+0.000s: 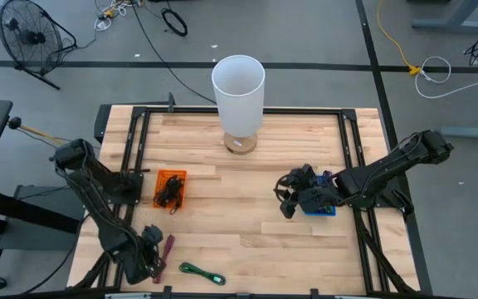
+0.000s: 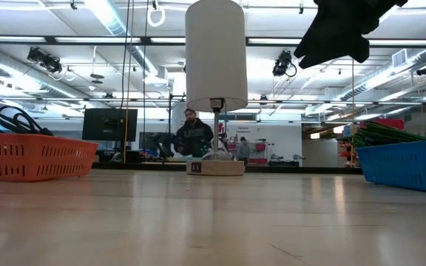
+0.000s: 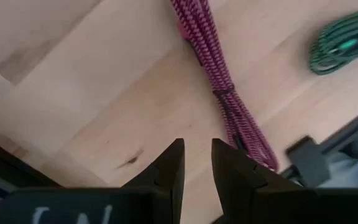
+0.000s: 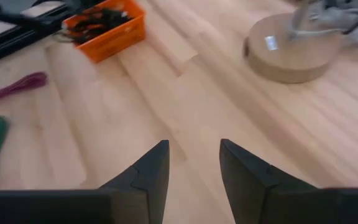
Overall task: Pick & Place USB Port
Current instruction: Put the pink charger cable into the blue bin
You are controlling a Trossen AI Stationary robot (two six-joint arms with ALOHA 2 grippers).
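Hovering left end effector [image 3: 196, 163] (empty) beside magenta cable [image 3: 222, 87].

Robotics lab in a big open industrial hall.
Strip lights [image 2: 102, 16] and ducts are running overhead, cables [image 1: 173, 21] are trailing across the grey floor beside a fan [image 1: 25, 35], and a person [image 2: 192, 135] is sitting among monitors [image 2: 109, 124].

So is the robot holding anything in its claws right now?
No. The left gripper and the right gripper are both empty, open above the table.
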